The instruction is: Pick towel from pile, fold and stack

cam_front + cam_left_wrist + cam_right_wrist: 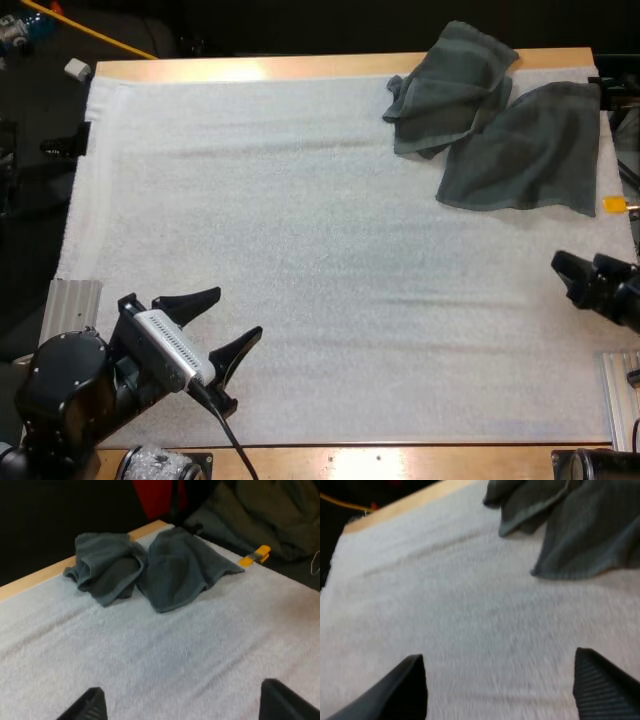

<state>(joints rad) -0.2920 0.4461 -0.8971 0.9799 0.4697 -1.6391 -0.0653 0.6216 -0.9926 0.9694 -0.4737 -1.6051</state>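
Two dark grey-green towels lie at the mat's far right corner. One is crumpled (450, 88) (105, 567) (530, 502); the other lies flatter (530, 150) (180, 567) (595, 535) beside it, with their edges overlapping. My left gripper (228, 325) (180, 707) hovers open over the near left part of the mat, far from the towels, with nothing between its fingers. At the right edge, my right gripper (562, 275) (500, 690) is open too, over bare mat short of the flatter towel.
The white mat (300, 250) covers most of the wooden table (300, 66). Ribbed metal plates sit at the near left (70, 305) and near right (622, 395) corners of the mat.
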